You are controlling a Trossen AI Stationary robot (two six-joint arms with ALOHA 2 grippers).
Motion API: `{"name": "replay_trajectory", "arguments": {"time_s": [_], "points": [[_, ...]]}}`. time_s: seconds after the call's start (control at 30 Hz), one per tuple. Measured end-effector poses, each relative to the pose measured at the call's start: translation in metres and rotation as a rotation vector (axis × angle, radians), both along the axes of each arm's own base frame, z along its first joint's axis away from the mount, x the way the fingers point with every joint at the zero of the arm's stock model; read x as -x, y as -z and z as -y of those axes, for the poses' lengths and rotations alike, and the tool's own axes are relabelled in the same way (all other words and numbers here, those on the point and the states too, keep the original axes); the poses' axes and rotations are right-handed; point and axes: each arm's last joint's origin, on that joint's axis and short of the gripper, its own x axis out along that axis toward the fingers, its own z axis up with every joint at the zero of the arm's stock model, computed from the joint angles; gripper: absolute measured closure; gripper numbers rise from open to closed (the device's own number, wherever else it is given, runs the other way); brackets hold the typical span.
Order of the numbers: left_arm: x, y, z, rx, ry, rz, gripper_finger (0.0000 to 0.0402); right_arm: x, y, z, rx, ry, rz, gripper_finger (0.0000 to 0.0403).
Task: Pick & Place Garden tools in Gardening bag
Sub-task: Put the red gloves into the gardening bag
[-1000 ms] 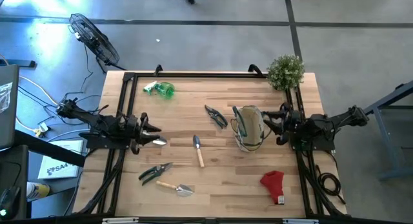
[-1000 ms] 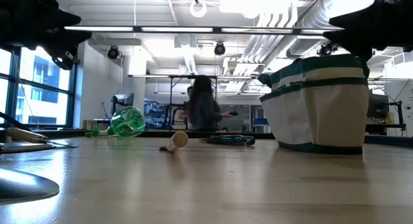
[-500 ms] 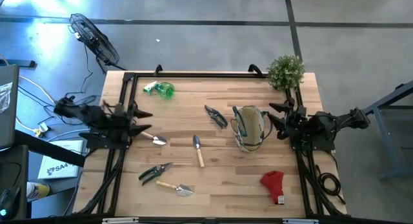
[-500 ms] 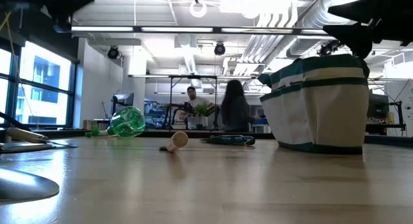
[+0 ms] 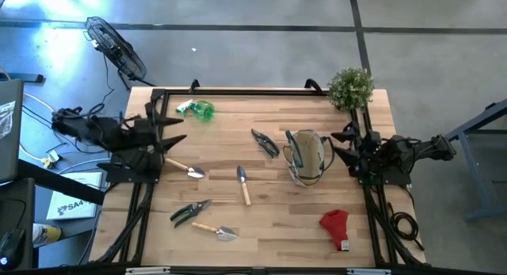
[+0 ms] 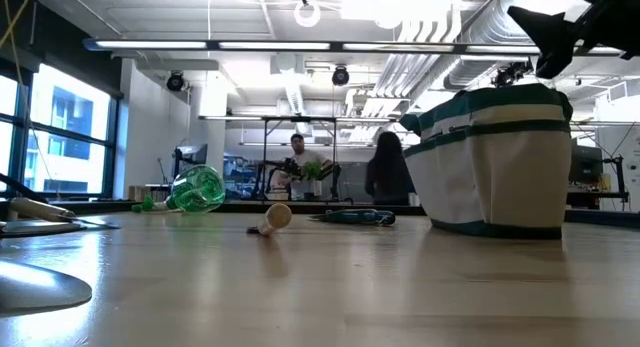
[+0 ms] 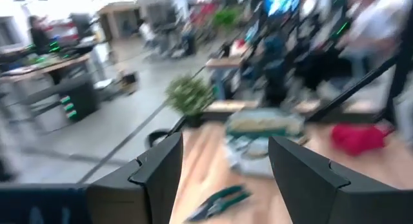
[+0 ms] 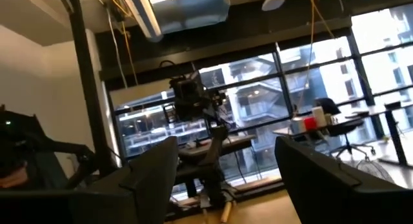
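Currently both grippers are empty with fingers spread apart. Seen from above, the left gripper (image 5: 168, 131) hangs at the table's (image 5: 261, 227) nine o'clock edge, and the right gripper (image 5: 342, 143) sits at three o'clock, just beside the gardening bag (image 5: 305, 157).

One bag stands upright right of centre, its mouth facing up. Seven tools lie on the wood around it. Three trowels: one (image 5: 187, 169) near the left gripper, lying about nine to three with its blade toward three; one (image 5: 243, 183) at centre, long axis twelve to six, blade toward twelve; one (image 5: 215, 230) at seven o'clock, blade toward three. Two pruning shears: one pair (image 5: 264, 142) just left of the bag, one pair (image 5: 190, 211) above the lowest trowel. One green spray bottle (image 5: 196, 109) lies on its side at eleven o'clock. One red glove (image 5: 336, 224) rests at five o'clock.

One bushy plant (image 5: 350, 86) stands at the one o'clock corner.
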Motion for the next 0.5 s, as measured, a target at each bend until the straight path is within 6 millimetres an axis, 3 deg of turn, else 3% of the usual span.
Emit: {"name": "replay_trajectory", "arguments": {"time_s": [0.17, 0.5], "points": [[-0.009, -0.016, 0.001, -0.019, -0.142, -0.147, 0.0179, 0.002, -0.004, 0.001, 0.044, 0.052, 0.034, 0.0151], [-0.001, -0.033, -0.007, 0.049, -0.409, -0.439, 0.0179, 0.001, -0.001, 0.001, 0.001, 0.036, 0.008, 0.0151]]}}
